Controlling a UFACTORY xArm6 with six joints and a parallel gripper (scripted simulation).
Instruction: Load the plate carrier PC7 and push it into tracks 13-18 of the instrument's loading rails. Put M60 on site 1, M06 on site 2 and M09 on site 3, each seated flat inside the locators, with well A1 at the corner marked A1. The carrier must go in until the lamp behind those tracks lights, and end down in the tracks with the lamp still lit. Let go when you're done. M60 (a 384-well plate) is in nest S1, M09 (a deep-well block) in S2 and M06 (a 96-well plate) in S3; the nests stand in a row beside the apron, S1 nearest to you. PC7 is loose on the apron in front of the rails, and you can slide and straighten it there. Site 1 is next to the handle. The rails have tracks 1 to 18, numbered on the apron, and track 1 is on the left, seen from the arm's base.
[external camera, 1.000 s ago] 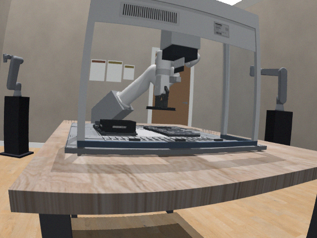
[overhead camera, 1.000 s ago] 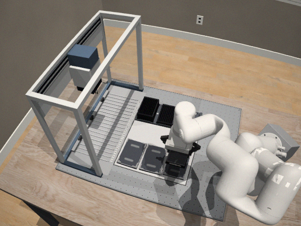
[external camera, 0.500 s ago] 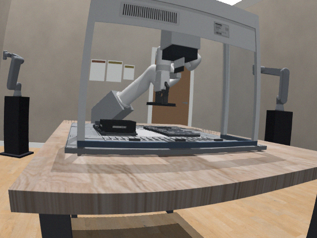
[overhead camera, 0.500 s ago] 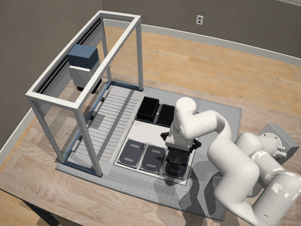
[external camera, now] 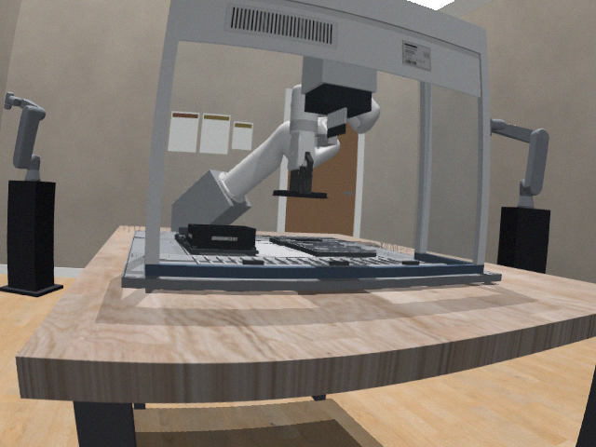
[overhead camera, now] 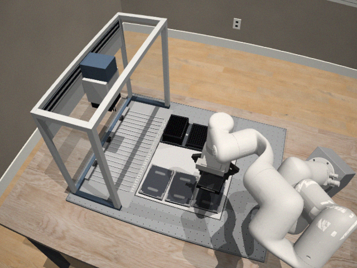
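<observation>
The gripper [external camera: 300, 188] was clenched on a flat black plate [overhead camera: 210, 183], held level well above the carrier [overhead camera: 155, 181]. The plate was best kept level, aligned over the handle-end site, corner A1 checked, then lowered straight between the locators.
</observation>
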